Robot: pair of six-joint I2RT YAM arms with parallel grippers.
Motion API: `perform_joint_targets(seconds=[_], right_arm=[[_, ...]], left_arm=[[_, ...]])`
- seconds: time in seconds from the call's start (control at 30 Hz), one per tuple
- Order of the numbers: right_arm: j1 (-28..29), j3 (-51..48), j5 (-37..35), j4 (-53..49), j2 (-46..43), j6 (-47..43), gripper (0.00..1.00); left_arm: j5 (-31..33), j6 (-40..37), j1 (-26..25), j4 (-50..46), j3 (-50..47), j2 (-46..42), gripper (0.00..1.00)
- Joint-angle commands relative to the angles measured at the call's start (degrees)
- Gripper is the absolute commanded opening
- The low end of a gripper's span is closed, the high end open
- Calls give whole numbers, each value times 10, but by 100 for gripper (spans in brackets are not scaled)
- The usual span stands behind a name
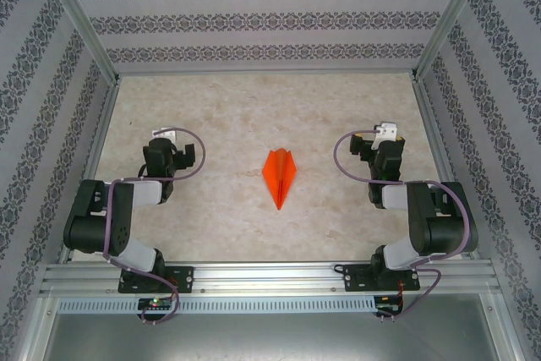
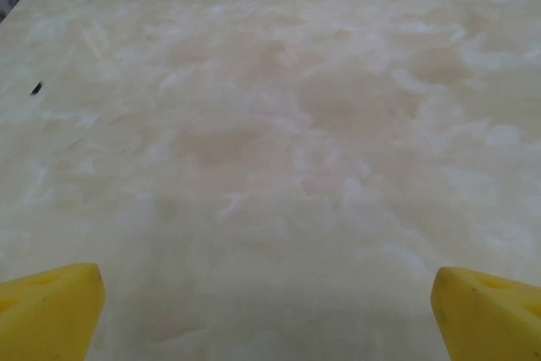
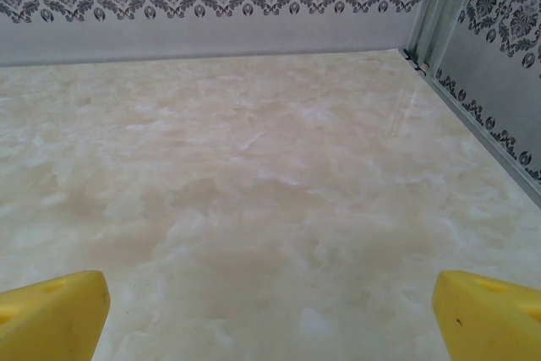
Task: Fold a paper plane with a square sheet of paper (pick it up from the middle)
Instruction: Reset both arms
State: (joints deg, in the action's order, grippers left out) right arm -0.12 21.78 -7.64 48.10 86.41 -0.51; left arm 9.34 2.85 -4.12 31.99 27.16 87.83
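The square sheet of paper lies folded as a narrow orange paper plane in the middle of the marble table, its sharp tip toward the arms. My left gripper is moving well to the plane's left, held out over the table. My right gripper sits about as far to its right. In the left wrist view the yellow fingertips stand wide apart over bare table, so the left gripper is open. The right gripper is open too, with nothing between its fingertips.
Patterned walls with metal frame posts close the table at the back and both sides. An aluminium rail with both arm bases runs along the near edge.
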Motion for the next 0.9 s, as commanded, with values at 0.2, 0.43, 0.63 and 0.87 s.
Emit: perform_joint_targets(seconds=[0.2,0.43,0.63,0.87], right_arm=[[1,3,-5,20,-7,9,98],[0,3,-5,20,-7,10,98],[1,3,-6,20,-6,10,98],[0,3,-6,20,-6,10,98]], left_arm=[[7,-28,-4,184,-49,16,100],[-29,-42,-6,159,-36,15,100],[-30,-41,-5,157,-35,15,100],[-35,-40,-3,157,-35,15,100]])
